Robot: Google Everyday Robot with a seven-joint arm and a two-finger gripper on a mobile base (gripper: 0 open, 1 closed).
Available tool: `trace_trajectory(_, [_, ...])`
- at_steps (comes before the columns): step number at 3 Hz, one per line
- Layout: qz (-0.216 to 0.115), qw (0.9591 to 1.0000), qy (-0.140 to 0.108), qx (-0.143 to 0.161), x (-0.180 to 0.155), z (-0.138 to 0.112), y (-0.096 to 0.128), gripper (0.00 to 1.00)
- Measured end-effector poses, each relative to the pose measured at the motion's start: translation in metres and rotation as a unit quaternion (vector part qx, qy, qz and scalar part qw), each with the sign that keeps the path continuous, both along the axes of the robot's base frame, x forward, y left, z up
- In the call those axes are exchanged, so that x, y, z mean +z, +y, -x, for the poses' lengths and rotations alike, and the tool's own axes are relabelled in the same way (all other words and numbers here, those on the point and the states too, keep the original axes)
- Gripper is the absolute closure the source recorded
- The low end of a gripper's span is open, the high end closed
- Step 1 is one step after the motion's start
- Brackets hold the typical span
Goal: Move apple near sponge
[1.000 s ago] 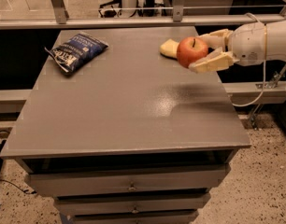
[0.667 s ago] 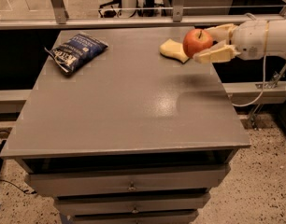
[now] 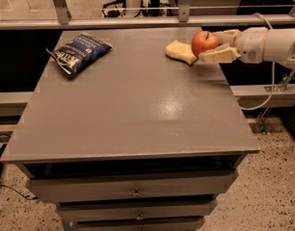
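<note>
end effector (image 3: 211, 46) (w/ apple (image 3: 204, 42)), by sponge (image 3: 179, 52)

Chip bag (image 3: 80, 50) print illegible

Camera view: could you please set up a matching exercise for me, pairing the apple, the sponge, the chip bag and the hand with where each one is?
Things:
1. apple
2. sponge
3. blue chip bag
4. hand

Places:
A. lying flat at the far left of the table
B. gripped between the two fingers
C. reaching in from the right over the table's far right corner
D. lying on the table just left of the held fruit

Pairs: 1-B, 2-D, 3-A, 4-C
</note>
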State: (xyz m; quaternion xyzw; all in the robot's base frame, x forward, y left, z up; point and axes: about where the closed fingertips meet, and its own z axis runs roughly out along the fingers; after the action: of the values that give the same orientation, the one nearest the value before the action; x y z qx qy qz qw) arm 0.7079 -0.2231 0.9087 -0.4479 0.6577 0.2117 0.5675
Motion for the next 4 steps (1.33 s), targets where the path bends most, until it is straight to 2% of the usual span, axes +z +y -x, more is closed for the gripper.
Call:
trace_trajectory(1, [-0.002, 0.9998, 0.006, -0.019, -0.007, -0.001, -0.013, 1.0])
trace_trajectory(2, [-0.012, 0.999, 0.034, -0.026, -0.023, -0.003, -0.017, 0.77])
trace_trajectory(4, [-0.02, 0.998, 0.056, -0.023, -0.039, -0.007, -0.017, 0.31])
